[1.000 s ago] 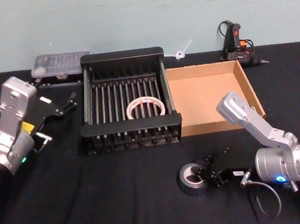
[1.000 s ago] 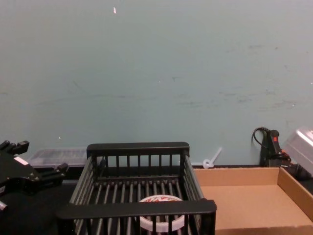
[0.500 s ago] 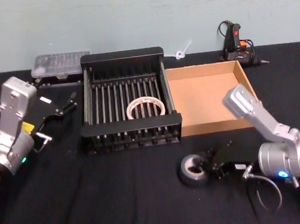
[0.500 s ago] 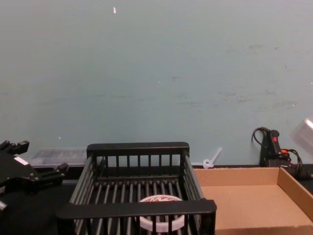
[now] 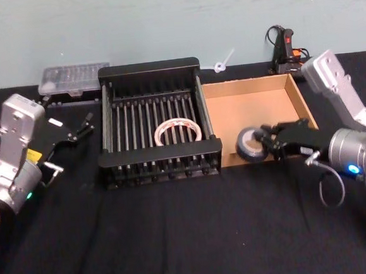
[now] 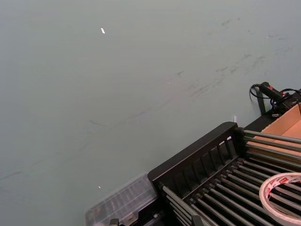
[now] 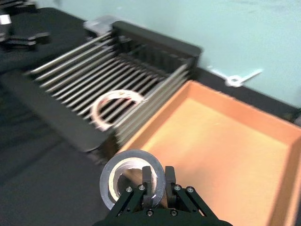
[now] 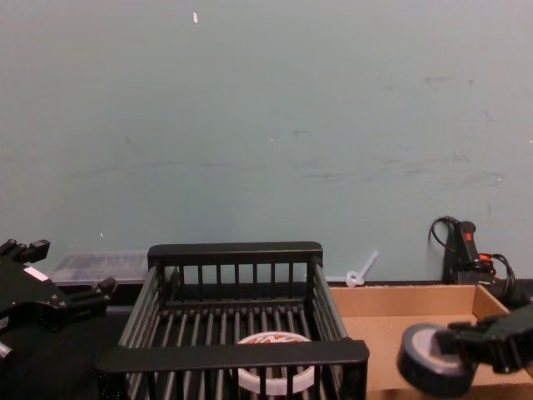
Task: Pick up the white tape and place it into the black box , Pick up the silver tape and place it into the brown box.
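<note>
The silver tape (image 5: 251, 144) hangs in the air over the near left corner of the brown box (image 5: 257, 109). My right gripper (image 5: 270, 144) is shut on it. In the right wrist view the fingers (image 7: 148, 181) pinch the wall of the silver tape (image 7: 132, 181), which stands on edge. The white tape (image 5: 177, 132) lies flat on the slatted floor of the black box (image 5: 149, 68), left of the brown box. From the chest, the silver tape (image 8: 428, 360) floats just in front of the brown box (image 8: 375, 304). My left gripper (image 5: 76, 129) rests open, left of the black box.
A clear plastic case (image 5: 74, 79) lies behind the black box's left corner. A black glue gun (image 5: 287, 49) with its cable sits behind the brown box, and a small white plastic piece (image 5: 223, 62) lies beside it. Black cloth covers the table.
My right gripper closed on the silver tape, raised it off the table in front, and carried it back to the brown box's near left corner. The left arm has not moved.
</note>
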Motion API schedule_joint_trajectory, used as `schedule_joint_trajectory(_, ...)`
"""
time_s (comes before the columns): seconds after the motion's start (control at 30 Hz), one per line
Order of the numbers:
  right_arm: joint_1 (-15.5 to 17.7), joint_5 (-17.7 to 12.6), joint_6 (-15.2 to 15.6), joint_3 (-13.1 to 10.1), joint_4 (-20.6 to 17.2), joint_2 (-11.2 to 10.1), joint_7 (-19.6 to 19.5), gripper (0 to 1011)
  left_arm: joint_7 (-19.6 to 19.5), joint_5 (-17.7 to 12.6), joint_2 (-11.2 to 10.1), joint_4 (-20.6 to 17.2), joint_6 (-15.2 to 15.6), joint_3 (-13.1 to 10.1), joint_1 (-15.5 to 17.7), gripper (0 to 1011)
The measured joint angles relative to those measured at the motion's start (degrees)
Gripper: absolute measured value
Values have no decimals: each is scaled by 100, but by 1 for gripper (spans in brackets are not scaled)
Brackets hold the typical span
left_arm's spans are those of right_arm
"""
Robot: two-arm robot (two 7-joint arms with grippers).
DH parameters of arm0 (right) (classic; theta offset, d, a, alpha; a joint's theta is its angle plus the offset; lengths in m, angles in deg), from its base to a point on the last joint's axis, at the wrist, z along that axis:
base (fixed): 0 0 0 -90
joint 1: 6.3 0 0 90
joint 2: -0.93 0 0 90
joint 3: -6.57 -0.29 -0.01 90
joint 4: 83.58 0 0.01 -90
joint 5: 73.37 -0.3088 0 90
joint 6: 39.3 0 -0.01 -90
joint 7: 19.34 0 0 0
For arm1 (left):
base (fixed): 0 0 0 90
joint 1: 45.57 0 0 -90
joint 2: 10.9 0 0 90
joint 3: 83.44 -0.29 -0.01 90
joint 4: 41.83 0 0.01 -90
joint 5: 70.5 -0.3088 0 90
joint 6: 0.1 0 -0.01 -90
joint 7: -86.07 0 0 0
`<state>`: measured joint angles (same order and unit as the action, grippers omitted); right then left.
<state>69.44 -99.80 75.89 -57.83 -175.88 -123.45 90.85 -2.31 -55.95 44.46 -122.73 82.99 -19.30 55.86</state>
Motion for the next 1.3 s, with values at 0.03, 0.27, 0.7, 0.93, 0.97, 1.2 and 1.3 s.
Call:
schedule_joint_trajectory(0.03,-60,61,-17,-30,99,65,-70,174,0,0,0,0,0,0,0,1001)
schedule_joint_trajectory(0.27,-335,271,-96,-91,544,322,-253,174,0,0,0,0,0,0,0,1001)
schedule_joint_trajectory(0.7,-900,637,-200,-126,1528,802,-422,174,0,0,0,0,0,0,0,1001)
schedule_joint_trajectory(0.93,-987,691,-208,-148,1681,875,-429,174,0,0,0,0,0,0,0,1001)
schedule_joint_trajectory(0.97,-981,689,-208,-146,1673,870,-429,174,0,0,0,0,0,0,0,1001)
schedule_joint_trajectory(1.2,-964,679,-208,-141,1643,857,-427,173,0,0,0,0,0,0,0,1001)
schedule_joint_trajectory(1.3,-960,675,-208,-139,1635,853,-426,178,0,0,0,0,0,0,0,1001)
